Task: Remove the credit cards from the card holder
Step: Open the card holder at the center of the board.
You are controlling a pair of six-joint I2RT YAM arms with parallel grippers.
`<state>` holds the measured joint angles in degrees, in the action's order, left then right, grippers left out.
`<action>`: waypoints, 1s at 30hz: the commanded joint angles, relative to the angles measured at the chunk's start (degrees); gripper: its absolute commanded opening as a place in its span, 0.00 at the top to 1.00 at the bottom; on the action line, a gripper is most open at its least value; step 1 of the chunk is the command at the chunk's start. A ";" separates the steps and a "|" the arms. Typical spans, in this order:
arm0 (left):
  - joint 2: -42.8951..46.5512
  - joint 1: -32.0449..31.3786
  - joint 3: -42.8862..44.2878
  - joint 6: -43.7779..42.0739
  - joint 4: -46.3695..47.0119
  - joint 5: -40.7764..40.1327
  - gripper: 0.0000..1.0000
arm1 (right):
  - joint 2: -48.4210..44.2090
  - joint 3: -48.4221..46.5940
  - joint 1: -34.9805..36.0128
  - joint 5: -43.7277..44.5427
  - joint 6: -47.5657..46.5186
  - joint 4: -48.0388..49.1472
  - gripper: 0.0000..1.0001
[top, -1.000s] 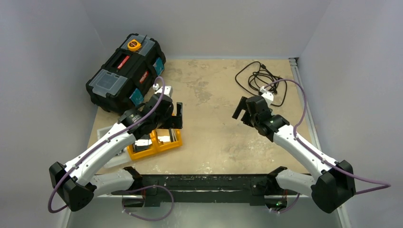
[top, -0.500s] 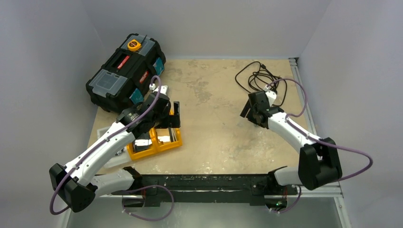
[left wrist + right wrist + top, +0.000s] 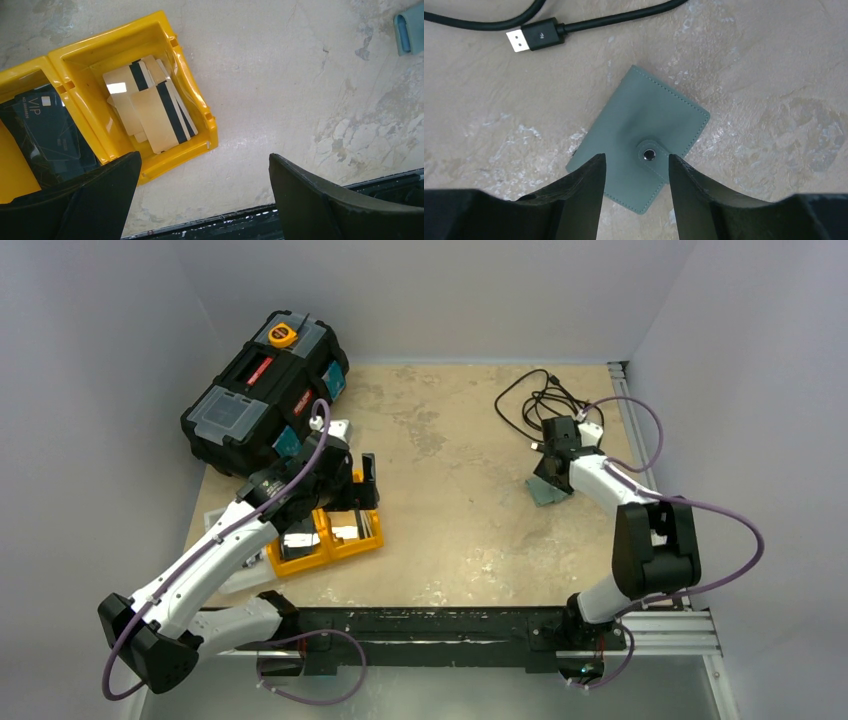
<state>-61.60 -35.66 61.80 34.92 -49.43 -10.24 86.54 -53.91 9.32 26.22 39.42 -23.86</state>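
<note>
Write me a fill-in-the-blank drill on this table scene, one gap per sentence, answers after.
The right gripper hovers over the closed ____.
The dark card in the yellow tray reads ____.
The tray has ____ compartments.
The black cable near the card holder ends in a ____ plug.
Missing words: card holder; VIP; two; USB.

Under the right gripper [image 3: 636,162], both fingers [image 3: 574,200] hide the near edge of the card holder [image 3: 649,120]; we cannot tell whether they touch it. Ahead of that hand, the cable [image 3: 589,22] is cut off by the frame. The left gripper [image 3: 204,157] covers, with its left finger [image 3: 85,200], part of the tray [image 3: 195,95] and of the dark cards [image 3: 47,125]; the tray is also cut off at the edge.
</note>
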 commanded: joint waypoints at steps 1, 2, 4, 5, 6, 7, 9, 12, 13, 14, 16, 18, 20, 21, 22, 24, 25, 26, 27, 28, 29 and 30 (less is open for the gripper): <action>0.83 0.79 -0.19 0.02 0.37 1.33 0.00 | 4.30 -2.07 -0.70 -0.69 -2.10 1.98 0.53; 0.80 0.81 -0.19 -0.04 0.41 1.43 0.00 | 5.05 -1.94 -1.00 -0.83 -2.08 2.24 0.53; 0.77 0.96 -0.12 -0.15 0.40 1.53 0.00 | 5.98 -1.38 -1.54 -1.34 -2.10 3.00 0.55; 0.77 1.02 -0.12 -0.21 0.32 1.49 0.00 | 6.33 -1.11 -1.72 -1.38 -2.16 3.21 0.57; 0.76 1.12 -0.10 -0.23 0.30 1.53 0.00 | 6.51 -0.85 -1.86 -1.16 -2.09 3.21 0.58; 0.78 1.16 -0.11 -0.27 0.23 1.54 0.00 | 6.70 -0.59 -1.92 -1.09 -2.01 3.20 0.61; 0.78 1.40 -0.18 -0.28 0.22 1.62 0.00 | 6.71 0.20 -2.07 -1.40 -1.90 3.60 0.68; 0.53 1.47 -0.19 -0.02 0.24 1.78 0.00 | 6.49 1.45 -2.08 -2.40 -1.73 3.95 0.79; 0.39 1.47 -0.11 0.09 0.28 1.87 0.00 | 6.25 1.81 -2.11 -2.48 -1.67 3.72 0.83; 0.18 1.51 -0.10 0.19 0.30 2.07 0.00 | 5.98 2.24 -2.07 -2.53 -1.63 3.65 0.86; -0.01 1.54 -0.19 0.40 0.38 2.52 0.00 | 4.99 3.24 -2.08 -2.71 -1.75 3.81 0.95; -0.27 1.48 -0.27 0.71 0.47 2.79 0.00 | 3.43 4.62 -2.02 -3.45 -2.44 4.26 1.00; -0.50 1.50 -0.51 1.05 0.68 3.09 0.00 | 1.59 5.95 -1.33 -6.23 -3.11 5.10 1.00; -0.65 1.55 -0.66 1.26 0.84 3.37 0.00 | 0.63 6.42 -0.41 -7.09 -3.35 5.37 1.00; -0.74 1.52 -0.90 1.43 1.04 3.69 0.00 | -0.35 6.86 0.87 -7.81 -3.46 5.44 1.00; -1.06 1.52 -1.38 1.91 1.37 4.30 0.00 | -2.30 7.26 4.78 -8.75 -3.51 5.49 1.00; -1.23 1.51 -1.68 2.05 1.76 4.72 0.00 | -3.07 7.18 7.01 -9.04 -3.33 5.21 1.00; -1.48 1.50 -1.97 2.31 2.01 5.17 0.00 | -3.77 7.02 9.11 -9.60 -3.16 5.02 1.00; -1.70 1.48 -2.21 2.48 2.25 5.60 0.00 | -4.38 6.97 10.94 -10.52 -2.93 5.08 1.00; -1.88 1.47 -2.47 2.65 2.50 6.02 0.00 | -5.08 6.95 12.84 -11.36 -2.76 5.32 1.00; -2.02 1.47 -2.80 2.72 2.83 6.49 0.00 | -6.05 7.01 14.54 -12.07 -2.69 5.70 1.00; -2.19 1.51 -3.15 2.80 3.31 7.00 0.00 | -6.67 6.99 16.64 -12.56 -2.57 5.93 1.00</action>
<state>-63.22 -34.50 59.70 36.45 -48.77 -5.82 83.70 -46.87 20.01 18.09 36.69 -19.16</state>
